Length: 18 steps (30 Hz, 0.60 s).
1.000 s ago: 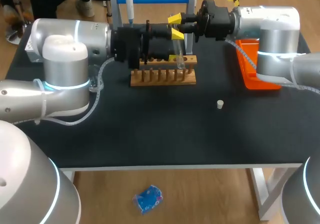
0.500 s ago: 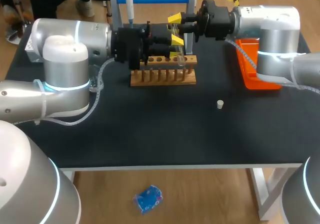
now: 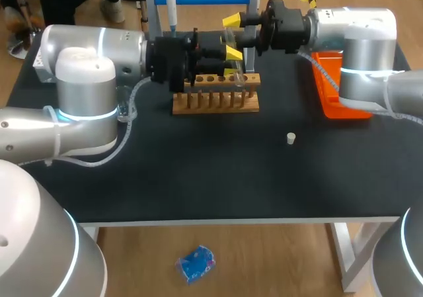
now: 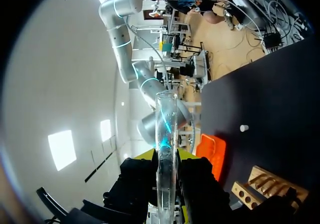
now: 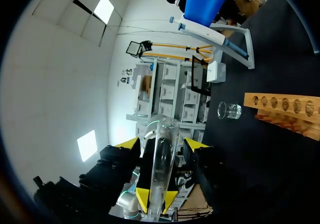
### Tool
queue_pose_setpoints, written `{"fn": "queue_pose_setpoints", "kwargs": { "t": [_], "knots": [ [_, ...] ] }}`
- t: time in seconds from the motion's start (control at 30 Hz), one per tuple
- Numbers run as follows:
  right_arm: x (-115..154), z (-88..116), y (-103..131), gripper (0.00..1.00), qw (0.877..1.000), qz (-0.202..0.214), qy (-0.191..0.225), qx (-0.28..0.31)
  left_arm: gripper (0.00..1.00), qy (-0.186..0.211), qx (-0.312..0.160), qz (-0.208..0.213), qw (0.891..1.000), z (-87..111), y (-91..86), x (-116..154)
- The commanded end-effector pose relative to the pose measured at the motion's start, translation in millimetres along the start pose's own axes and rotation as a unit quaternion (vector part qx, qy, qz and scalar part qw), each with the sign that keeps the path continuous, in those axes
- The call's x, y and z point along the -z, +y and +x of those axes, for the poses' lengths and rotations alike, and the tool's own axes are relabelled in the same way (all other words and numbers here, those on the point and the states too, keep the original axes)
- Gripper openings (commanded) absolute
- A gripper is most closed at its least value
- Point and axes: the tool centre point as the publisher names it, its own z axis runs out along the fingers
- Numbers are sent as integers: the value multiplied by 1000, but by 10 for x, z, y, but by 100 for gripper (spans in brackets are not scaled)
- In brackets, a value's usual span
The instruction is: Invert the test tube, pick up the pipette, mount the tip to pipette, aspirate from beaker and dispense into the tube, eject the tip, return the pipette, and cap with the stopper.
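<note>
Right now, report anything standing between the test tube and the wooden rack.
Nothing visible lies between them. The test tube, clamped in the left pincer, hangs over the wooden rack, at its right end. The right pincer, open, straddles the tube, so clear it first.

Glossy silver-white arms (image 3: 86, 79) carry cyan-lit joint rings (image 3: 84, 116), black wrist housings (image 3: 168, 59), translucent cables (image 3: 130, 122) and yellow fingertips (image 3: 231, 21).

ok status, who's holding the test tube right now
Left gripper shut on the test tube. Right gripper open, tips either side of it, not touching. Wooden rack close by; stopper apart on the table.
</note>
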Motion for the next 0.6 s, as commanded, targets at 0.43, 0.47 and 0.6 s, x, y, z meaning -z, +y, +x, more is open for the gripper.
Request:
{"fn": "queue_pose_setpoints", "kwargs": {
  "t": [0.43,0.47,0.6],
  "knots": [
    [145,21,19,100,999,-16,16,46,0,-14,14,-1,1000,-15,33,145],
    [178,24,22,100,998,-12,16,57,0,-16,15,-1,1000,-18,37,153],
    [316,55,24,100,995,-4,18,97,0,-24,24,6,999,-37,45,172]
  ]
}}
